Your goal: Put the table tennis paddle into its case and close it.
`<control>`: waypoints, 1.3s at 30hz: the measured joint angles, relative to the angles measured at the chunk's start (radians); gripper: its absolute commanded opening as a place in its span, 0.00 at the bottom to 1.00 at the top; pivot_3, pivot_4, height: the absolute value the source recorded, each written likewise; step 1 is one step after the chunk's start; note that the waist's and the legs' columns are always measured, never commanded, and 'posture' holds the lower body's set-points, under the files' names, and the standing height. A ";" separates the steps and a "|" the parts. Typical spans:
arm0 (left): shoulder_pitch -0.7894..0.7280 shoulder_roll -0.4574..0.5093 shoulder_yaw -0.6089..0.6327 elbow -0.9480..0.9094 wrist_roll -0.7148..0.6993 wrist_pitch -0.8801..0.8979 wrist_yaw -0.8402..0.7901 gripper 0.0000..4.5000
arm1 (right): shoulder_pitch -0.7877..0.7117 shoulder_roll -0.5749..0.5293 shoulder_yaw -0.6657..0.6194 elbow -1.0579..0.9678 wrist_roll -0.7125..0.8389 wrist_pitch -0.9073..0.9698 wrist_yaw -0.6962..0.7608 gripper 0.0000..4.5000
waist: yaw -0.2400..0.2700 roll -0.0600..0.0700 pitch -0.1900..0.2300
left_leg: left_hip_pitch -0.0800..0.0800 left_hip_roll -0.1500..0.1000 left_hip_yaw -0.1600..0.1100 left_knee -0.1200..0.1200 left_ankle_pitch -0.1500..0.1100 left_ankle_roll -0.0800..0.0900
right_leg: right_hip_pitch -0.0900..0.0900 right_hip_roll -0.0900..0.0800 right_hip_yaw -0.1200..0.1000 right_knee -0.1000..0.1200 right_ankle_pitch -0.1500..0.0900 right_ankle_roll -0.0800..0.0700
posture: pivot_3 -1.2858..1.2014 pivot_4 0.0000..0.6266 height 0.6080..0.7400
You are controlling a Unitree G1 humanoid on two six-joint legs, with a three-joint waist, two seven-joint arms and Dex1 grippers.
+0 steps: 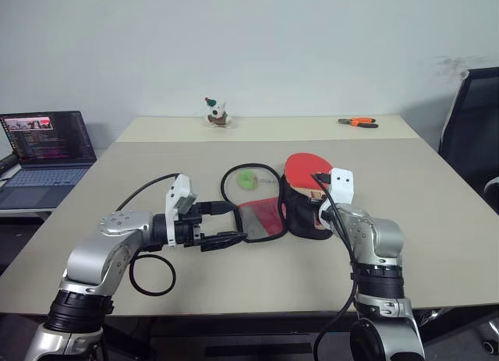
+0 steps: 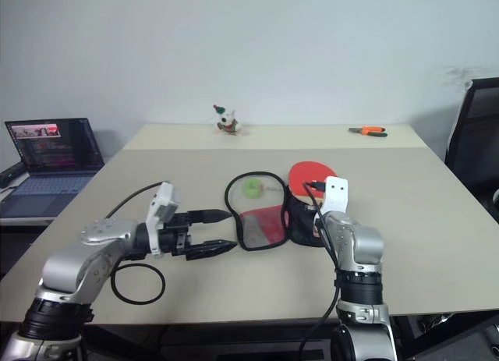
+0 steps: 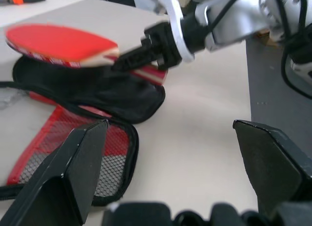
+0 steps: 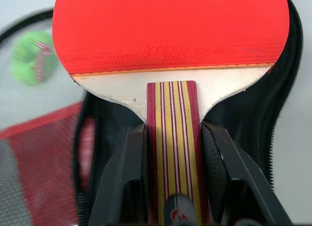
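My right gripper (image 4: 173,133) is shut on the striped wooden handle of the table tennis paddle (image 4: 168,30). It holds the red face just above the black half of the case (image 1: 306,223). The case lies unzipped on the table, with its red mesh flap (image 1: 261,219) folded out to the left. The zipper edge loops behind the flap around a green tag (image 1: 248,179). My left gripper (image 2: 231,229) stands open at the left edge of the mesh flap, pointing right, with nothing between its fingers. The left wrist view shows the paddle (image 3: 58,43) a little above the black fabric.
An open laptop (image 1: 47,146) sits on a side table at the left. A small toy figure (image 1: 217,111) and orange-handled pliers (image 1: 359,122) lie along the far edge of the beige table (image 1: 437,221). A black chair (image 1: 475,119) stands at the right.
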 measured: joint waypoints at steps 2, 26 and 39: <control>-0.006 0.014 0.016 0.014 0.001 -0.005 0.000 1.00 | 0.000 -0.004 0.007 0.039 -0.004 -0.029 0.001 0.25 | -0.003 0.000 0.000 | 0.000 0.000 0.001 0.000 0.000 0.000 | 0.000 0.000 0.000 0.000 0.000 0.000 | 0.52 0.24 1.00; -0.017 0.025 0.040 0.041 0.020 -0.029 0.015 1.00 | 0.010 0.037 0.041 0.155 -0.040 -0.181 -0.054 0.74 | -0.006 0.000 0.000 | -0.008 0.000 0.002 0.001 0.000 0.000 | -0.009 0.000 0.000 0.002 0.000 -0.001 | 0.52 0.24 1.00; -0.033 0.005 0.027 0.199 0.165 -0.097 0.179 1.00 | 0.041 -0.350 0.193 -0.282 0.172 -0.036 0.444 0.99 | 0.001 -0.001 0.000 | -0.009 -0.001 -0.001 0.002 0.000 0.000 | -0.007 0.000 -0.003 0.001 0.000 0.000 | 0.52 0.24 1.00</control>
